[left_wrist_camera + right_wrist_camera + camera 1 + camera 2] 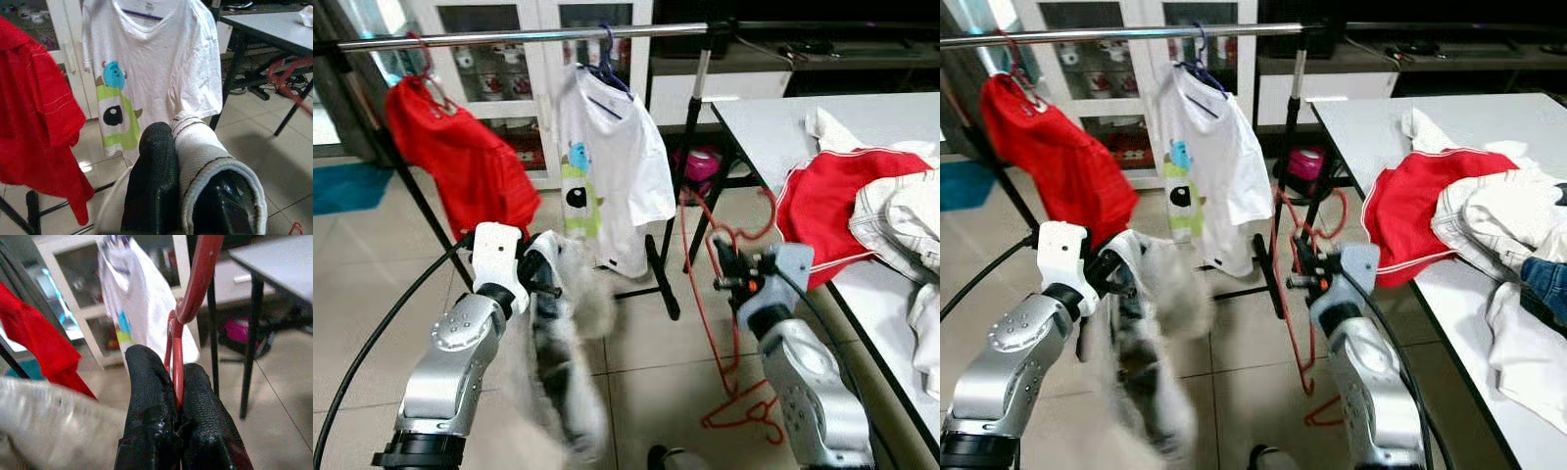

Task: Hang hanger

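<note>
Here the right tool (177, 396) clamps the red hanger (729, 323), hanging lengthwise downward.

**Count of things in view**

Two garments hang on one metal rail (509, 37): one red shirt (460, 157) and one white cartoon T-shirt (612, 171). Three red hangers (729, 323). Several grey-white garments (563, 343). Two grippers: left gripper (543, 269), right gripper (724, 264). One white table (773, 122).

Both head views look forward and down, sharing the silver metal clothes rail (524, 37) top left; wrist cameras sit close behind each hand's fingers.
</note>
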Controlling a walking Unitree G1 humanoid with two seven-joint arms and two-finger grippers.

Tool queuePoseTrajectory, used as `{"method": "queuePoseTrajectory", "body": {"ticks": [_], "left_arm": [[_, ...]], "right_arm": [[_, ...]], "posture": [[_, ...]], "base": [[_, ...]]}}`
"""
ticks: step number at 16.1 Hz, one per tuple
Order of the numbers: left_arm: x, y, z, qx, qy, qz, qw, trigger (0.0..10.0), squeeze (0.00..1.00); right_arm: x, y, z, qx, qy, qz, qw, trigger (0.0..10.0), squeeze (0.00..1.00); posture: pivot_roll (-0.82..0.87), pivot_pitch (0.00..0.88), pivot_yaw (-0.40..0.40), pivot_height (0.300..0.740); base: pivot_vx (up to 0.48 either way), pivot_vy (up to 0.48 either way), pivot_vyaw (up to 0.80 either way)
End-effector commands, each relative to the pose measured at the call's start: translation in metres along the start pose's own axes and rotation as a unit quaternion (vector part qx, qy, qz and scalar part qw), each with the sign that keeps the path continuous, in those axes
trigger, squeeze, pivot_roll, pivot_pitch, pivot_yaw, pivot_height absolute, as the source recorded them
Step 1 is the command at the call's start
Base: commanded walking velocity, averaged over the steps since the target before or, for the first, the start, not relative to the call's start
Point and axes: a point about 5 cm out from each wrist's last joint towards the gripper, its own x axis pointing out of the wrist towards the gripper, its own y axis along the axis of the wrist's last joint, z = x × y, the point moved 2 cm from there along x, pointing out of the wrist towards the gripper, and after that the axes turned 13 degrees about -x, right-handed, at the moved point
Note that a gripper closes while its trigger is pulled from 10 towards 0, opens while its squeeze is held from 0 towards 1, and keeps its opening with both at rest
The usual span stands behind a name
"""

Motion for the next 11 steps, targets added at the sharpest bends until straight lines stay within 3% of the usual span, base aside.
{"method": "queuePoseTrajectory", "body": {"ticks": [1, 5, 11], "left_arm": [[-0.0005, 0.0153, 0.0062, 0.021, -0.019, 0.025, 0.999, 10.0, 0.00], [0.0021, 0.0159, 0.0043, 0.023, -0.025, 0.016, 0.999, 10.0, 0.00], [-0.0014, 0.0130, 0.0059, 0.025, -0.034, 0.005, 0.999, 10.0, 0.00]], "right_arm": [[0.0000, 0.0018, -0.0014, 0.000, 0.001, -0.002, 1.000, 10.0, 0.00], [-0.0028, -0.0007, -0.0023, 0.018, 0.000, -0.011, 1.000, 10.0, 0.00], [-0.0023, -0.0006, -0.0050, 0.021, 0.010, -0.019, 1.000, 10.0, 0.00]], "posture": [[-0.12, 0.000, 0.022, 0.740], [-0.13, 0.000, 0.040, 0.740], [-0.12, 0.000, 0.027, 0.740]], "base": [[0.000, 0.000, 0.00], [0.000, 0.000, 0.00], [0.000, 0.326, 0.00]]}}
